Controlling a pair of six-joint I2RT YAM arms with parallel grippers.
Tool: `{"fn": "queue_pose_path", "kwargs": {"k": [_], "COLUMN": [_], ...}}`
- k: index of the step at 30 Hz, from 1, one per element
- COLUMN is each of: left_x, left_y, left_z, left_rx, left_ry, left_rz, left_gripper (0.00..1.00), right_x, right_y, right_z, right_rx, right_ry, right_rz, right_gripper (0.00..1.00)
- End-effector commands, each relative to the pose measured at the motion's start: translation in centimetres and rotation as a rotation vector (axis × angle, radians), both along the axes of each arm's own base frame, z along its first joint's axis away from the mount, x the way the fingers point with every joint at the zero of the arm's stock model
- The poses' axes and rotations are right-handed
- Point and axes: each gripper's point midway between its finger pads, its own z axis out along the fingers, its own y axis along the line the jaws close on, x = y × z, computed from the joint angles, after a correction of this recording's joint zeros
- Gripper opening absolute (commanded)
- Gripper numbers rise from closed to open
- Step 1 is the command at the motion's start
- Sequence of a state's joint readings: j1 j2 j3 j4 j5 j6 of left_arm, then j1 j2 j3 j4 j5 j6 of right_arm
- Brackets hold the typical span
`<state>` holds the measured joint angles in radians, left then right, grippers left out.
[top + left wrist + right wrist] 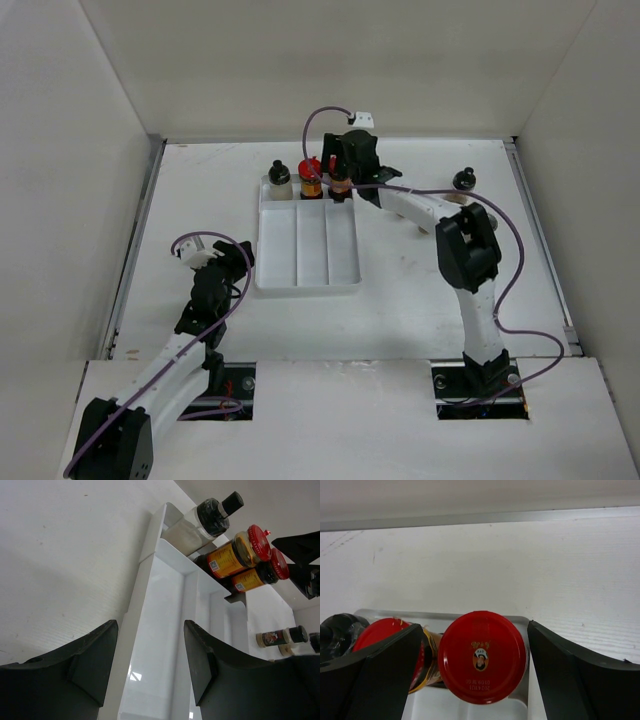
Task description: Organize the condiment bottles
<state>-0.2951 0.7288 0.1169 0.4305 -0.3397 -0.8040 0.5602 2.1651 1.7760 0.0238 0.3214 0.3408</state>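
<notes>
The right gripper (474, 630) is hanging released astride the red-capped bottle (482, 656) in the tray's (262, 240) right-hand compartment, and should be rising straight up without brushing the cap.

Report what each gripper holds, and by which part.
Nothing is held. The right gripper stands open around the cap of a red-capped bottle, not touching; the left gripper is open, empty.
</notes>
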Motion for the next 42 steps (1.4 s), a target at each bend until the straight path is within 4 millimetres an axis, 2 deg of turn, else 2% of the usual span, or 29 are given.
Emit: {"fn": "queue_pose_path", "kwargs": {"k": [1,5,7,8,9,11,12,13,15,16,18,20,22,25,30,37,39,42], "left_x": [0.2,0.1,0.0,0.0,0.0,-0.1,-0.1,-0.1,0.0,0.0,0.1,0.2,0.3,0.2,0.2,0.1,0.1,0.2], "left_y": [0.2,0.2,0.2,0.2,0.2,-0.1,-0.2,-0.2,-0.2,-0.2,-0.5,-0.8,-0.9,-1.3,-1.1,-0.5,-0.5,-0.6], "left_z": [1.4,1.3,1.5,1.5,1.5,1.4,1.6,1.7,1.5,1.3,1.0,1.0,0.8,0.8,0.8,0.9,0.9,0.7], "left_rx": [-0.013,-0.013,-0.013,-0.014,-0.014,-0.021,-0.022,-0.022,-0.022,-0.020,-0.028,-0.030,-0.029,-0.034,-0.022,-0.021,-0.021,-0.017], "left_ry": [-0.056,-0.051,-0.058,-0.059,-0.058,-0.054,-0.057,-0.062,-0.059,-0.050,-0.038,-0.041,-0.038,-0.037,-0.039,-0.048,-0.046,-0.038], "left_rz": [0.011,0.005,0.008,0.009,0.006,-0.008,-0.013,-0.011,-0.008,-0.008,-0.019,-0.026,-0.028,-0.042,-0.032,-0.012,-0.011,-0.011], "left_gripper": [0.54,0.54,0.54,0.54,0.54,0.54,0.54,0.54,0.54,0.54,0.54,0.54,0.54,0.54,0.54,0.54,0.54,0.54], "right_x": [-0.9,-3.8,-5.9,-7.0,-7.9,-9.8,-10.8,-11.9,-14.4,-15.4,-17.7,-20.1,-21.7,-21.9,-20.1,-18.1,-17.8,-17.6], "right_y": [-0.2,-2.2,-3.9,-5.3,-7.0,-11.0,-13.2,-15.5,-20.4,-22.4,-27.3,-31.3,-33.9,-35.1,-35.1,-35.1,-35.3,-35.9], "right_z": [8.4,13.6,15.0,15.3,15.3,14.5,13.7,12.7,10.5,9.5,7.6,6.2,5.2,3.9,0.7,-1.5,-1.7,-2.0], "right_rx": [0.122,0.175,0.189,0.192,0.191,0.173,0.159,0.145,0.111,0.089,0.036,0.002,-0.007,-0.024,-0.028,0.020,0.030,0.040], "right_ry": [-0.155,-0.233,-0.256,-0.259,-0.260,-0.251,-0.241,-0.226,-0.192,-0.179,-0.158,-0.136,-0.111,-0.070,0.022,0.075,0.073,0.069], "right_rz": [-0.008,-0.015,-0.032,-0.054,-0.084,-0.160,-0.211,-0.266,-0.399,-0.454,-0.596,-0.710,-0.781,-0.809,-0.787,-0.758,-0.768,-0.790], "right_gripper": [0.95,0.97,0.94,0.89,0.80,0.42,0.30,0.26,0.30,0.37,0.62,0.87,0.96,1.00,1.00,1.00,0.97,0.87]}}
